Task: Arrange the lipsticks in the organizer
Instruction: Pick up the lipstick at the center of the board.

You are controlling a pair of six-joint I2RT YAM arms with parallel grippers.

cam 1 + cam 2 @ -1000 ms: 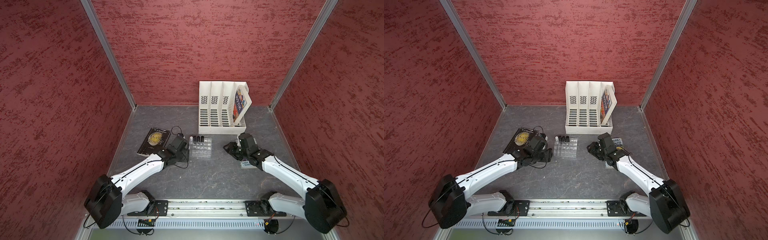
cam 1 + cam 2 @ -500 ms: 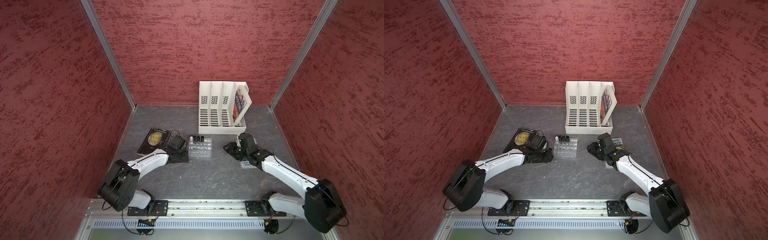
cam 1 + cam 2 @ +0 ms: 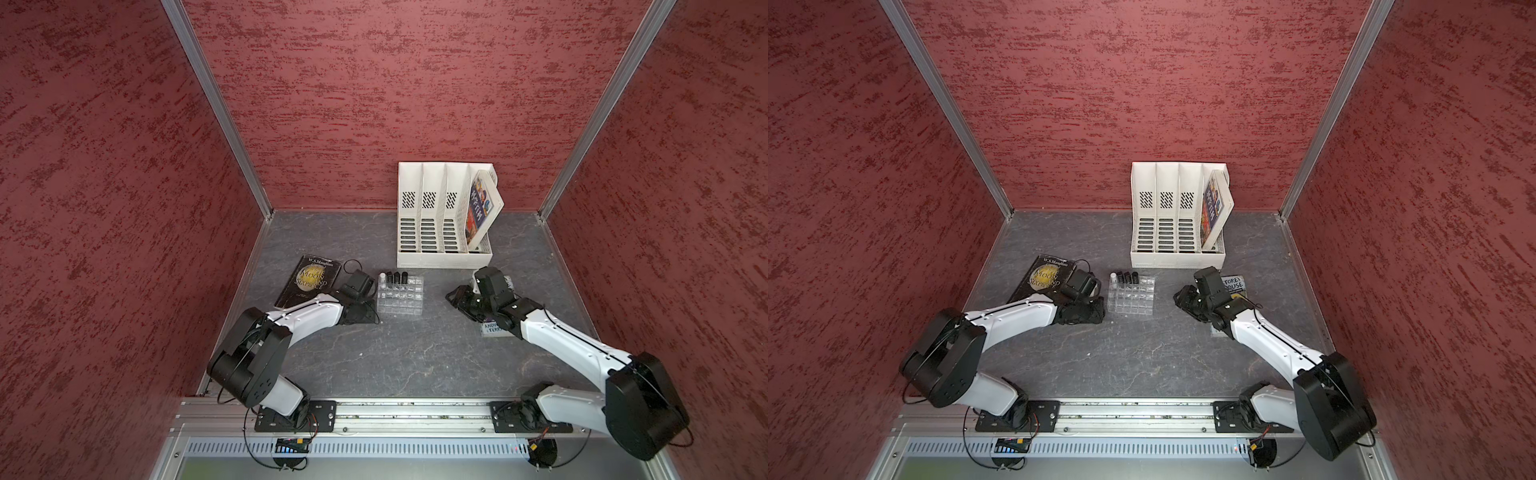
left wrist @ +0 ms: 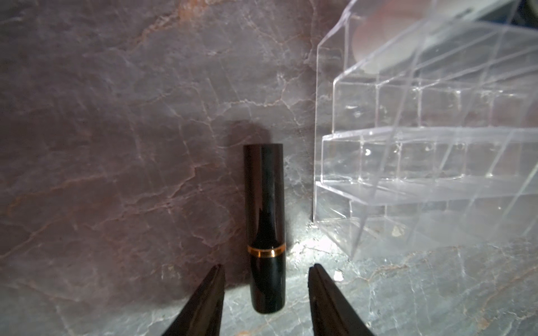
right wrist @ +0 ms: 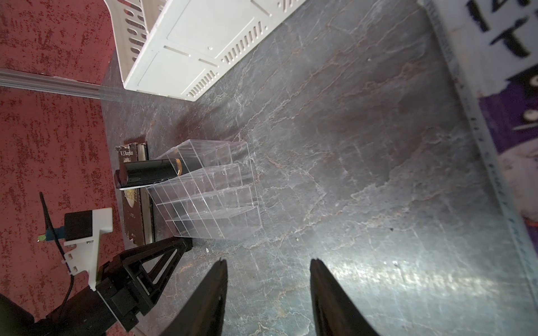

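The left gripper (image 4: 267,266) sits low over the table (image 4: 116,145) with its jaws spread. A black lipstick (image 4: 265,209) lies flat between them, with a gap on either side, so nothing is gripped. That lipstick lies just beside the clear organizer (image 4: 407,163), lengthwise along its side wall and apparently not touching it. In both top views this tube is hidden under the left wrist. The organizer (image 3: 401,297) holds four tubes upright in its back row: a white lipstick (image 3: 381,277) in the end cell nearest the left arm and three black ones (image 3: 397,277) next to it. The right gripper (image 5: 268,261) hangs over bare table, well apart from the organizer, its jaws parted and empty. A dark book (image 3: 309,280) lies by the left wrist. A white file rack (image 3: 440,216) stands at the back.
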